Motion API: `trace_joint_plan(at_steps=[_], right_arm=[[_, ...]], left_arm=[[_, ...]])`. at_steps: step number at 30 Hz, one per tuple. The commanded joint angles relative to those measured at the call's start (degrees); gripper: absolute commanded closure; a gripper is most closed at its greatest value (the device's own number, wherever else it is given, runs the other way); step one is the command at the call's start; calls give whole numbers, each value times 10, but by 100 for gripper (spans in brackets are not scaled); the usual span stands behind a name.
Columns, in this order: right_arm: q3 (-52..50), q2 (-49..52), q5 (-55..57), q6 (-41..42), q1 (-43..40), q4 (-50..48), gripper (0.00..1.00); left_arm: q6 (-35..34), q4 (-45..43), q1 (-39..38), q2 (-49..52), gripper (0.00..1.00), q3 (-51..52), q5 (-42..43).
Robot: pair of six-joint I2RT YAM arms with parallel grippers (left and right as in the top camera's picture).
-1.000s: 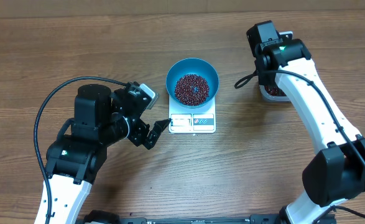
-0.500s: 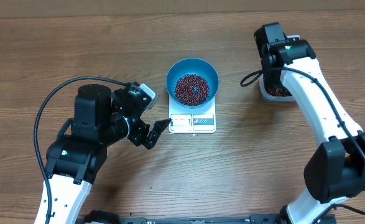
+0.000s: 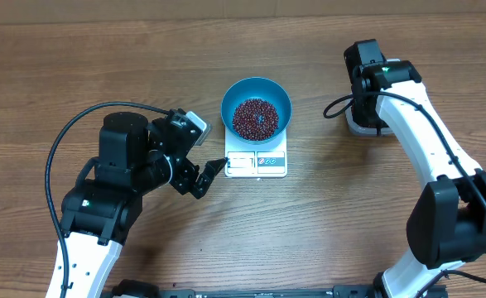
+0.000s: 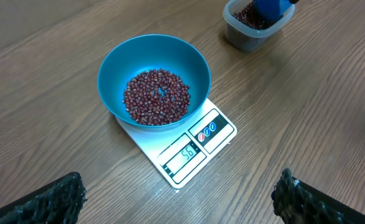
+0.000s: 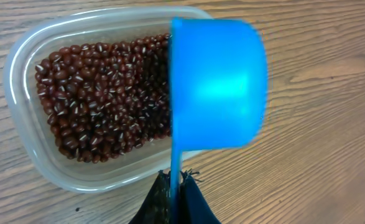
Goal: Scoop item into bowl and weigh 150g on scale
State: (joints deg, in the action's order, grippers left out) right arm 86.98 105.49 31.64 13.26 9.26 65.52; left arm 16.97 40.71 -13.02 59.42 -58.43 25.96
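Observation:
The blue bowl (image 3: pixel 233 95) stands on the white scale (image 3: pixel 273 162) at the table's middle, holding a heap of dark red-brown beans, the item (image 3: pixel 254 117). In the left wrist view the bowl (image 4: pixel 117 68) and its beans (image 4: pixel 156 96) sit on the scale (image 4: pixel 154 152), whose display is lit. My left gripper (image 4: pixel 176 208) hovers open just left of the scale, nothing between its fingers (image 4: pixel 48 200). My right gripper (image 5: pixel 176 193) is shut on the thin handle of a blue scoop (image 5: pixel 216 84), tipped on its side over the right end of a clear tub (image 5: pixel 27 81) of more beans (image 5: pixel 101 99).
In the overhead view the right arm covers most of the clear tub (image 3: pixel 358 128) at the right. The left arm's black cable (image 3: pixel 77 124) loops over the table at the left. Bare wood lies between the scale and the tub.
The right arm has swung right and nearer, carrying the scoop over the tub, which it now mostly hides from above. The left arm, bowl and scale have not moved.

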Motion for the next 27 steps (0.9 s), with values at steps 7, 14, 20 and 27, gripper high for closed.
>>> trace_joint_plan(at_steps=[7,14,20,27], right_arm=[[-8,5,-9,2,-7,-5,96],[-8,5,-48,2,-7,-6,96],[-8,5,-85,-17,-7,-7,96],[-8,5,-121,-31,-7,-8,96]], left_arm=[[13,-2,3,2,0,-15,9],[13,-2,3,2,0,-15,9],[13,-2,3,2,0,-15,9],[13,-2,3,2,1,-15,9]])
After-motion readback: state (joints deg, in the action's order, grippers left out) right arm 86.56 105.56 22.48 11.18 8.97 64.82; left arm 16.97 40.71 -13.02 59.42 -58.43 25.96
